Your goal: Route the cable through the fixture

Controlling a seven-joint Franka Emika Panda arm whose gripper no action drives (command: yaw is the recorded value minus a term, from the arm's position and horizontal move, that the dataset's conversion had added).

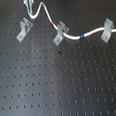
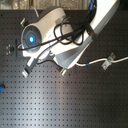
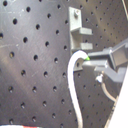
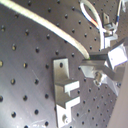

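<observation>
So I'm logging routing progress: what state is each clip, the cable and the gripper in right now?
Gripper: shut on the cable, above the left clip.
Cable: lifted at the gripper's end, runs through the middle and right clips.
Left clip in the first exterior view: empty, cable not in it.
Middle clip: cable passes through, red band beside it.
Right clip: cable passes through.

In the second exterior view the arm is showing smooth white rounded housings, with a blue light glowing on one round joint cap. Black cables are looping across it. In both wrist views the end effector is showing grey, blocky fingers.
</observation>
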